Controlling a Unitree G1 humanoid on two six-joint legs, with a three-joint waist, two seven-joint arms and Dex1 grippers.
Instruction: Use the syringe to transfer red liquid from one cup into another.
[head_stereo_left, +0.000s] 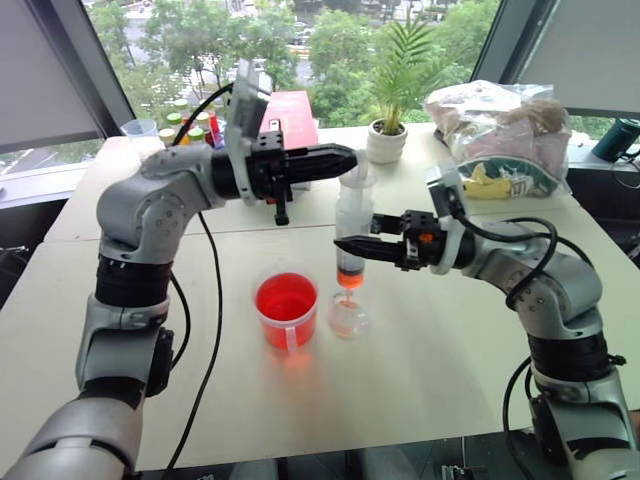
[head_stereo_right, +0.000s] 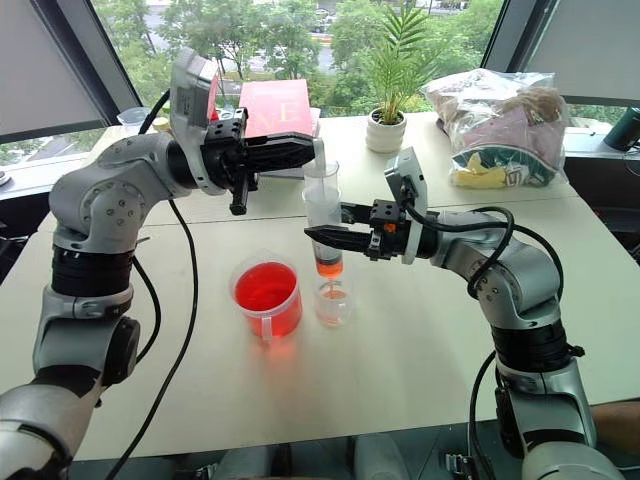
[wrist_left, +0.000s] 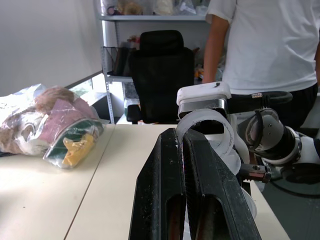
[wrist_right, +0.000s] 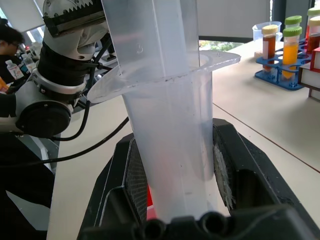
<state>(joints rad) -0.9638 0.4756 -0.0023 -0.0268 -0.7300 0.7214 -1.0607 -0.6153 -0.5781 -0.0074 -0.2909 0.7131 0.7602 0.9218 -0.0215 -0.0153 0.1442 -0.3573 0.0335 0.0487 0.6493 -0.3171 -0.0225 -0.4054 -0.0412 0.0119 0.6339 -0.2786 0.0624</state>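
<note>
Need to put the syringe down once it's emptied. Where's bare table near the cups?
Bare table lies right of the small cup, under the right gripper, and in front of the red cup. The back edge is crowded: potted plant, plastic bag, red box.

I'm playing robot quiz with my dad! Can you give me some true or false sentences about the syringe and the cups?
1. The right gripper holds the syringe upright. True.
2. The syringe tip is over the red cup. False: it is over the small clear cup.
3. The left gripper is wide open. False: its fingers are shut, up by the plunger ring.
4. Red liquid sits low in the syringe. True.
5. The potted plant stands between the cups. False: it stands at the table's far side.
</note>
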